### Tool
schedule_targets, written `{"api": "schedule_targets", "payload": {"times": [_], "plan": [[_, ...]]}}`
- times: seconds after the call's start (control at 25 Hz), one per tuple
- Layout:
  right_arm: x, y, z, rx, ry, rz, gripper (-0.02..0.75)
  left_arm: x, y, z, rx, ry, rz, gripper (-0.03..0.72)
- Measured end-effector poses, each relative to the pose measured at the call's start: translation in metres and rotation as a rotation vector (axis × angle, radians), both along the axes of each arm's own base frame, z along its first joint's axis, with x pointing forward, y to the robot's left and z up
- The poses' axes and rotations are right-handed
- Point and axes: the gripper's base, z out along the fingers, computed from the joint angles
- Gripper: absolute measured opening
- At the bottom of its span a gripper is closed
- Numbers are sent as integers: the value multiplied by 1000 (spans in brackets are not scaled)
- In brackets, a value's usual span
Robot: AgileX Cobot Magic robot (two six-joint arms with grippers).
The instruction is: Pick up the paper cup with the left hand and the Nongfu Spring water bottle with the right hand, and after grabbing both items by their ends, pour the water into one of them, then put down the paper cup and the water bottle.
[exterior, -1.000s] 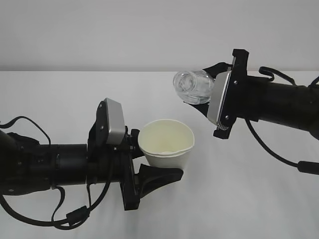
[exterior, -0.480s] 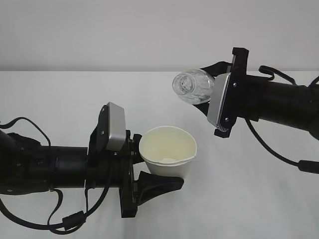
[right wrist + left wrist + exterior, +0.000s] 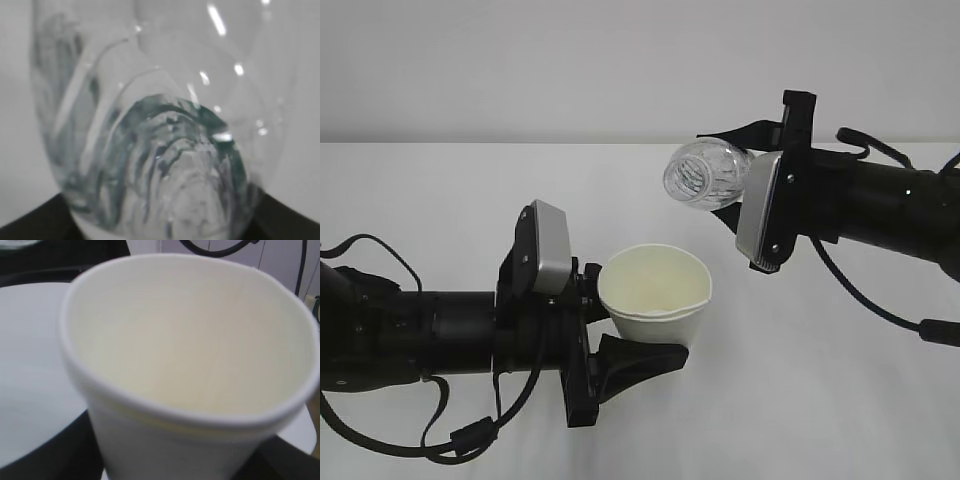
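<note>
The left claw (image 3: 620, 340) held the paper cup (image 3: 655, 295) by its lower part, with one black finger (image 3: 640, 358) under the cup's side. The cup stood almost upright in the air, its mouth open to the top and a little squashed out of round. In the left wrist view the cup (image 3: 190, 365) filled nearly all the picture, and its inside looked pale cream.

The right claw (image 3: 735, 190) held the Nongfu Spring water bottle (image 3: 705, 175) by its bottom end. The bottle lay tipped on its side, higher than the cup and a bit to the right of it. Its open neck pointed toward the camera and slightly down. The two did not touch; there was open air between them. In the right wrist view the bottle (image 3: 160, 140) was clear with dark green streaks showing through.

Below both arms lay a plain white worktop (image 3: 840, 400), with room all around. A light grey wall (image 3: 570, 60) stood behind. Black cables (image 3: 880, 305) hung by the right arm.
</note>
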Motion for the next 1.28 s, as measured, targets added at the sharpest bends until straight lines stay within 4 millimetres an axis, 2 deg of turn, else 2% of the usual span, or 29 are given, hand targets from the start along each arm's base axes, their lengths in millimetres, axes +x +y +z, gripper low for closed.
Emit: {"api": "schedule_targets", "payload": {"times": [0.52, 1.28], "plan": [[0, 0, 1, -85, -96, 27, 439, 4, 1, 1, -16, 12, 43, 464], [-1, 2, 5, -131, -210, 61, 439, -3, 0, -1, 4, 19, -27, 463]]}}
